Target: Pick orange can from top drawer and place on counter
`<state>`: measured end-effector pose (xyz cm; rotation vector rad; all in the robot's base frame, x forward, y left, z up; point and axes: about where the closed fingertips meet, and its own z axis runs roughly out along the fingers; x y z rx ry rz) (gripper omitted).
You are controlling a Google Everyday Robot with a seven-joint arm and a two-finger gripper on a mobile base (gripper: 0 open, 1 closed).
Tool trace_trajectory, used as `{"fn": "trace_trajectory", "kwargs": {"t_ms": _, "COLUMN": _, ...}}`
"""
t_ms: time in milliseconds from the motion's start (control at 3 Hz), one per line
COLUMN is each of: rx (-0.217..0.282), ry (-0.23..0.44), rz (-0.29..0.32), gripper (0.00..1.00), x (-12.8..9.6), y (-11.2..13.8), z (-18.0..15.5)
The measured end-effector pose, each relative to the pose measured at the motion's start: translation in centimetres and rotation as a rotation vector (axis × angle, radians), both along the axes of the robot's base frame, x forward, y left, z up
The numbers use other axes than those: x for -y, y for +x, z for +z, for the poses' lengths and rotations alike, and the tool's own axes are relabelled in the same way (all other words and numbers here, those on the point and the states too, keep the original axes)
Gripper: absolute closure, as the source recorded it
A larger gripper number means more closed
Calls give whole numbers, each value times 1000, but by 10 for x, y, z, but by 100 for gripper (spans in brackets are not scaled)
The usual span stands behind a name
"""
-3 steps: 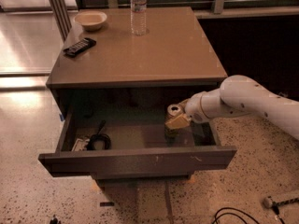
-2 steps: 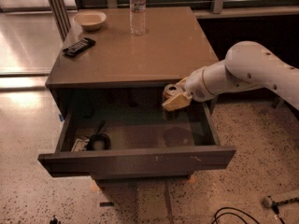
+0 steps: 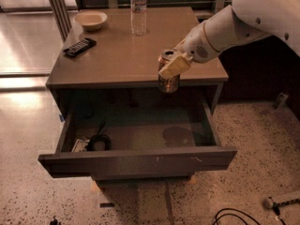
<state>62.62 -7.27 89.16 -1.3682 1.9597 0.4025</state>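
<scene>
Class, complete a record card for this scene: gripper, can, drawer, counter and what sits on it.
gripper: shut on the orange can, at the front edge of the counter
orange can: upright, held in the air above the top drawer
top drawer: pulled open, black cable in its left front corner
counter: holds water bottle, bowl, black remote

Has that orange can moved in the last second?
Yes. The tool, shut on the orange can, has lifted it from the top drawer up to the front edge of the counter.
</scene>
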Motion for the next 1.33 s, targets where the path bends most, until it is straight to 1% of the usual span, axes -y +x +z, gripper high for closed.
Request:
{"fn": "trace_trajectory", "kwargs": {"t_ms": 333, "rx": 2, "ry": -5, "rz": 5, "gripper": 100, "x": -3, "y": 7, "z": 2}}
{"fn": "trace_trajectory", "kwargs": {"t_ms": 667, "rx": 2, "ry": -7, "rz": -10, "gripper": 100, "x": -4, "y": 36, "z": 6}}
{"fn": "trace_trajectory", "kwargs": {"t_ms": 1000, "rx": 35, "ry": 7, "rz": -31, "gripper": 100, "x": -5, "y": 77, "z": 19}}
{"fn": "trace_trajectory", "kwargs": {"t_ms": 1333, "rx": 60, "ry": 31, "rz": -64, "gripper": 100, "x": -3, "y": 114, "z": 25}}
